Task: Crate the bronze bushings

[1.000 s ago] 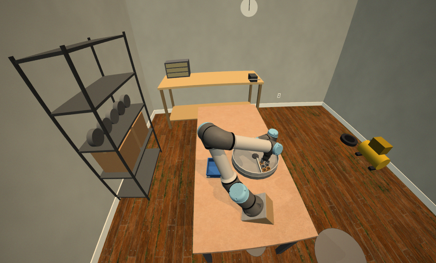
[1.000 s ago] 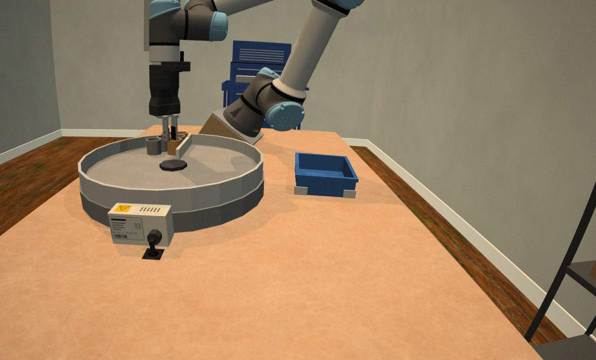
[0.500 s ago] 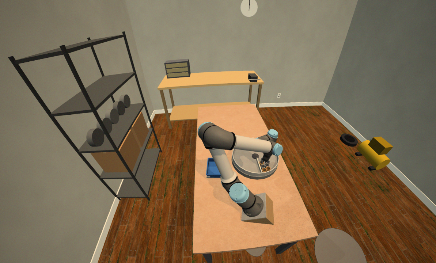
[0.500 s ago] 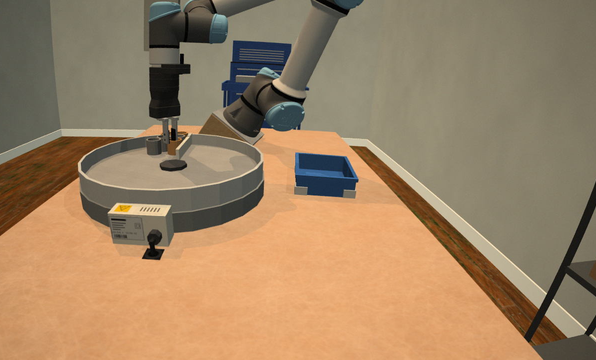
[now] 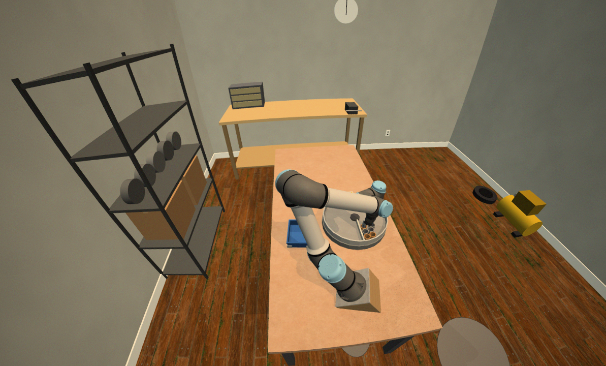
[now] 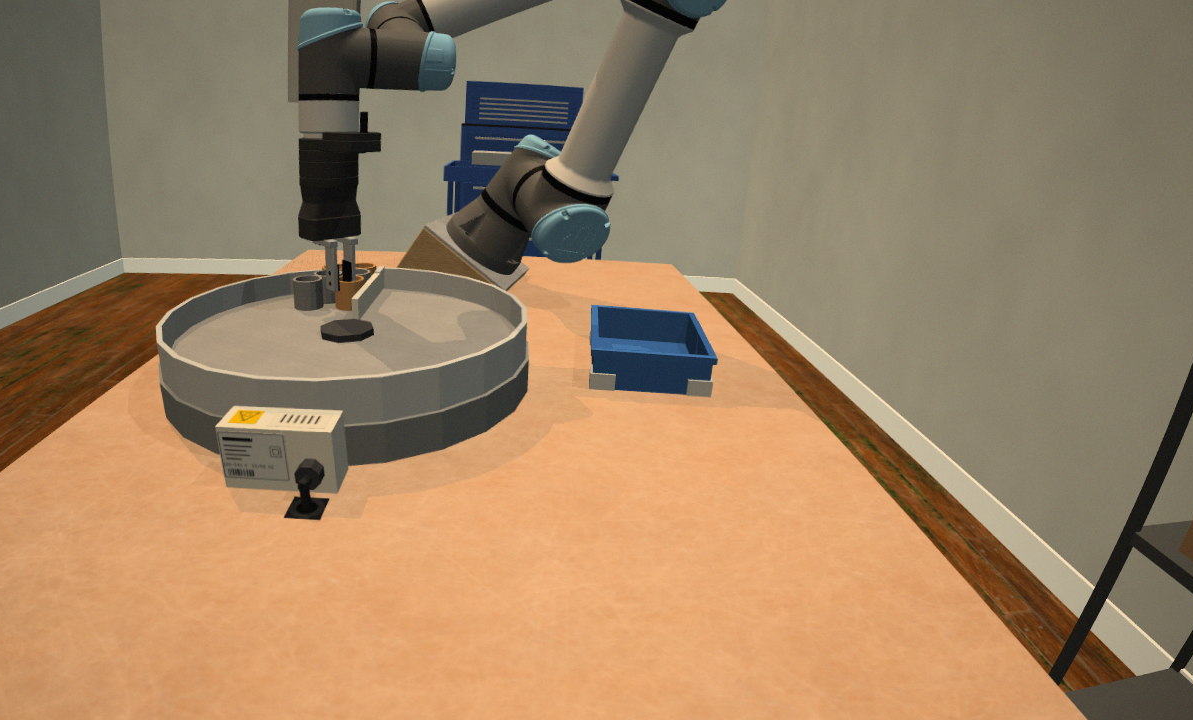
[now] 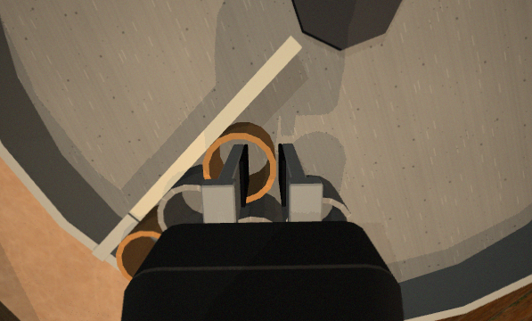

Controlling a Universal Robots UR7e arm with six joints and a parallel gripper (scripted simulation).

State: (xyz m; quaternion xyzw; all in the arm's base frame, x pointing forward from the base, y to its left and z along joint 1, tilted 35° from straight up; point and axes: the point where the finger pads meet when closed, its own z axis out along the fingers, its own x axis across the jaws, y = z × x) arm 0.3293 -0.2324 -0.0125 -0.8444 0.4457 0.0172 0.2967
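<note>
Right now, on your table (image 5: 295,318) (image 6: 582,582) (image 7: 25,250), the turning table (image 5: 354,243) (image 6: 439,398) (image 7: 426,134) carries the bronze and steel bushings, with the blue crate (image 5: 289,233) (image 6: 649,369) well apart from it. Your gripper (image 5: 368,224) (image 6: 340,282) (image 7: 263,162) points down among them, fingers partly open and gripping nothing, and in the wrist view one finger overlaps the opening of the nearest bronze bushing (image 6: 348,302) (image 7: 272,165) while the other is outside its rim. You have that bushing upright beside the pale divider bar (image 5: 359,227) (image 6: 369,291) (image 7: 248,98), near a steel bushing (image 6: 307,293) (image 7: 160,214).
</note>
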